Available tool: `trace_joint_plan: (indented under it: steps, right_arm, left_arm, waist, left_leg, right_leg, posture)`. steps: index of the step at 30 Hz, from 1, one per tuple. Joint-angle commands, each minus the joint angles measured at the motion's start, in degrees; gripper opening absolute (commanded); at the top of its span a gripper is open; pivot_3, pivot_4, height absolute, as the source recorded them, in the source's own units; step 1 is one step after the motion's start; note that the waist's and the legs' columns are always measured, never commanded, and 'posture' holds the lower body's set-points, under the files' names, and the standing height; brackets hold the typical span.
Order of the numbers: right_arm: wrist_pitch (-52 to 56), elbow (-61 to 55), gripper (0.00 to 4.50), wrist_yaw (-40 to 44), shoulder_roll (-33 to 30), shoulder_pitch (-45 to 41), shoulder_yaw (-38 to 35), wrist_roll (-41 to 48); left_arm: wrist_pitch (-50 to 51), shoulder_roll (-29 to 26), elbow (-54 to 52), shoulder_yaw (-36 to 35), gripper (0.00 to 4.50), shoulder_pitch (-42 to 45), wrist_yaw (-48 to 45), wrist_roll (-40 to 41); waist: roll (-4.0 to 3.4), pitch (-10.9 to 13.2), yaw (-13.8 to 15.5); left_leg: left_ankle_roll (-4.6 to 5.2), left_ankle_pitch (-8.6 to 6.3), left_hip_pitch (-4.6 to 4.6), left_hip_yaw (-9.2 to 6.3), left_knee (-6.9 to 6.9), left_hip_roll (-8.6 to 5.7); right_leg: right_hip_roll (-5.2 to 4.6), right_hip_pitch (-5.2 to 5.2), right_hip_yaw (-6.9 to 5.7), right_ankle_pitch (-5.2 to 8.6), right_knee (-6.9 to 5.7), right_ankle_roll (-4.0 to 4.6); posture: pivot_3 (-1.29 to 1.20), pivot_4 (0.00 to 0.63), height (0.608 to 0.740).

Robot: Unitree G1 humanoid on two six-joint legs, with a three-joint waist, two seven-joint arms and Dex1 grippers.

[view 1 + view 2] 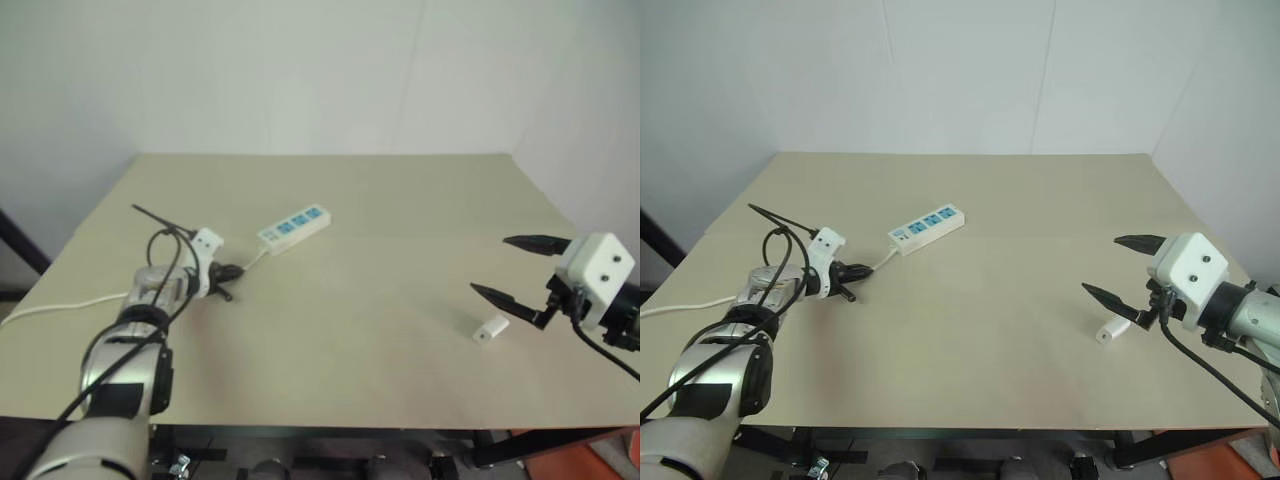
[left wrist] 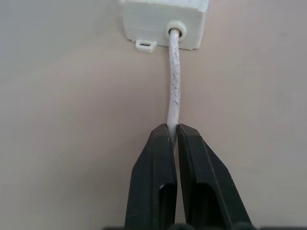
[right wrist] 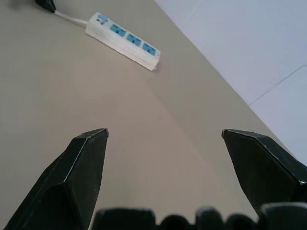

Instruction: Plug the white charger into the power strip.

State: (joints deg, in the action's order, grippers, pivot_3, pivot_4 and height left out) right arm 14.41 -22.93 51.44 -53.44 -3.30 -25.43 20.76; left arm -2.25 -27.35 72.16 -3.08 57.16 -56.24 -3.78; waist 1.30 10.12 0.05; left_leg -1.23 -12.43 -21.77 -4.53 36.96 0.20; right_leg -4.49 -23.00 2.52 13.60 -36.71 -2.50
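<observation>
Head view: power strip (image 1: 294, 227) on counter (image 1: 400, 330) about 11 o'clock of centre; white cord (image 1: 60, 306) trails toward 8 o'clock. Left gripper (image 1: 226, 281) clenched on cord just beside strip's end. Right gripper (image 1: 518, 270) released at 3 o'clock; white charger (image 1: 490, 329) lies on counter near its lower finger.

Left wrist view: fingers (image 2: 156, 182) pinch cord (image 2: 173, 81) near strip's end (image 2: 163, 21).

Right wrist view: jaws wide apart, strip (image 3: 122, 41) far off at 11 o'clock.

Matt beige table (image 1: 380, 300) looks smooth, like laminate board. The power strip (image 1: 294, 227) shows glossy white plastic, its cord (image 2: 173, 81) scuffed, rubbery. Gripper fingers (image 3: 81, 172) look matt black plastic.
</observation>
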Motion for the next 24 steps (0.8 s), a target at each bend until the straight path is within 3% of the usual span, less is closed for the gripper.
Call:
trace_joint_plan:
  steps: [1,6,13,19,24]
  right_arm:
    - [-0.88,-0.68,4.50,-0.88,-0.08,-0.54,-0.92,-0.25]
    - [-0.82,-0.92,4.50,-1.10,0.00,-0.33,-0.88,-0.29]
    - [-0.92,-0.86,4.50,-0.94,-0.19,-0.23,-0.91,-0.35]
    - [-1.05,-1.00,4.50,-0.65,-0.17,-0.14,-0.68,-0.21]
    - [-1.04,-1.01,4.50,-0.03,-0.18,-0.02,-0.41,0.17]
  left_arm:
    - [-0.55,3.73,-1.68,1.65,0.01,-1.62,-6.40,0.87]
    - [0.87,7.21,-10.07,3.64,0.01,-5.13,-15.29,3.15]
    - [10.46,6.95,-34.58,9.12,0.01,-17.82,-24.14,7.30]
    - [18.34,1.98,-49.39,10.26,0.01,-25.52,-24.64,11.03]
    - [21.18,-4.30,-54.98,9.30,0.01,-29.29,-24.46,12.73]
  waist:
    - [0.00,0.00,0.37]
    - [0.00,0.00,0.47]
    - [-0.01,0.00,-0.29]
    - [-0.01,0.00,-0.94]
    - [-0.01,0.00,-1.50]
  left_leg:
    - [0.00,0.00,-0.03,0.00,0.01,-0.02]
    - [0.00,0.00,-0.19,0.00,0.03,-0.08]
    - [0.00,0.00,-0.19,-0.01,0.03,-0.07]
    - [0.01,0.00,-0.13,-0.01,0.03,-0.05]
    - [0.01,0.00,-0.12,0.00,0.02,0.01]
  right_leg:
    - [-0.02,-0.01,0.00,-0.01,0.02,-0.01]
    - [-0.07,-0.07,0.00,-0.03,0.09,-0.06]
    - [-0.07,-0.10,0.04,-0.04,0.08,-0.05]
    - [-0.06,-0.08,0.05,-0.03,0.07,-0.05]
    - [-0.02,-0.10,0.07,-0.03,0.07,-0.04]
  posture:
    - [0.00,0.150,0.740]
    - [0.00,0.150,0.740]
    - [0.00,0.150,0.740]
    - [0.00,0.150,0.740]
    - [0.00,0.150,0.740]
